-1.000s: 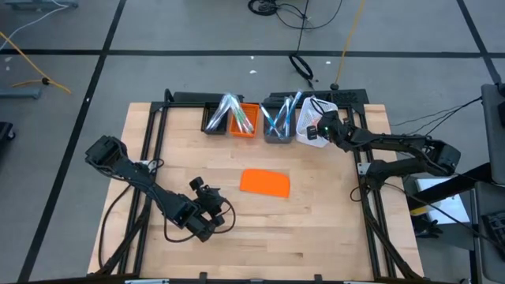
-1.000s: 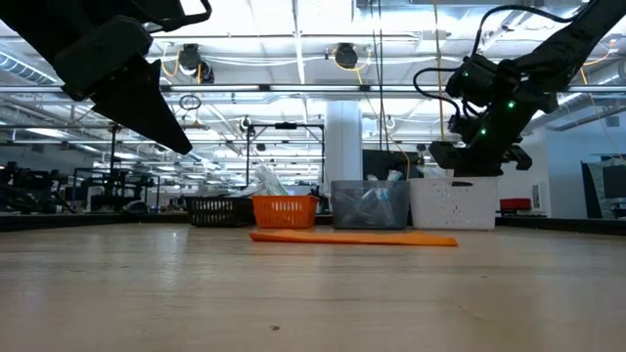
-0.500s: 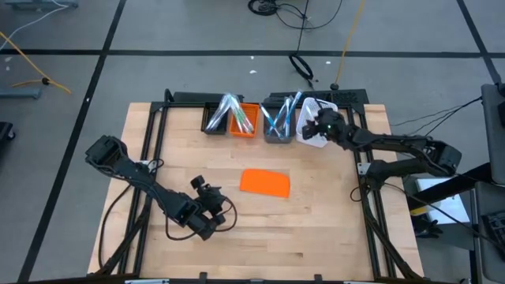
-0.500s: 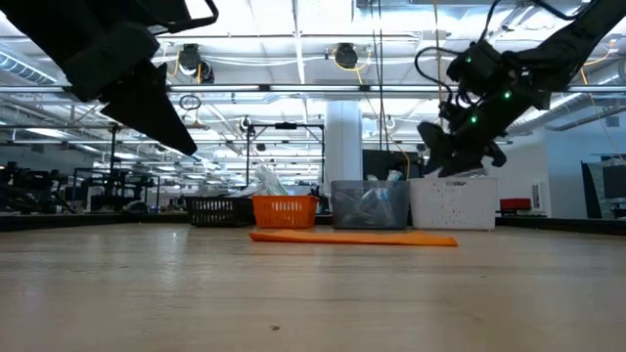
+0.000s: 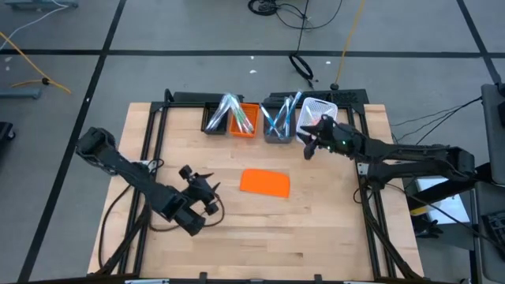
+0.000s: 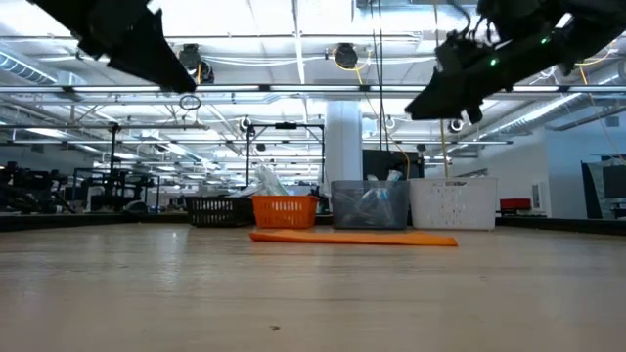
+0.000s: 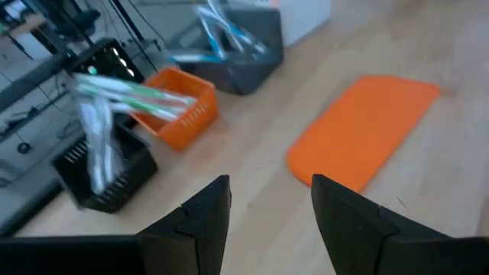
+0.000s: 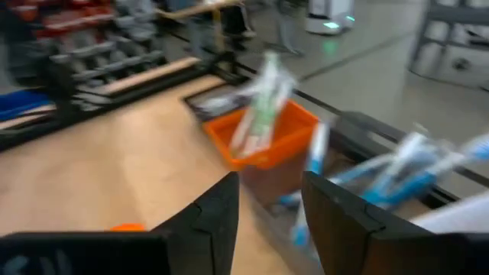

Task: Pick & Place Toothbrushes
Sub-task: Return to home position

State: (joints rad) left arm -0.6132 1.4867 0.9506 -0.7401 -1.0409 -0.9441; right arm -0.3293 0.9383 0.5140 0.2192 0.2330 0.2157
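Toothbrushes (image 5: pixel 237 115) fill four bins (image 5: pixel 276 139) at the tabletop's (image 5: pixel 316 225) twelve o'clock. The left tool (image 5: pixel 203 183) hovers at nine o'clock, the right tool (image 5: pixel 313 139) at two.

bins (image 5: pixel 245 134) line the far edge; orange sheet (image 5: pixel 265 182) mid-table; tabletop (image 5: pixel 316 229) open elsewhere.

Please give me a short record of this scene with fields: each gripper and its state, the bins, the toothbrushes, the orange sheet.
left gripper: open, empty, over the table, left of the orange sheet
right gripper: open, empty, raised near the white bin
bins: black bin, orange bin, grey bin, white bin, one row at the far edge
toothbrushes: standing in the black, orange and grey bins; white bin's content unclear
orange sheet: flat on the table, before the bins
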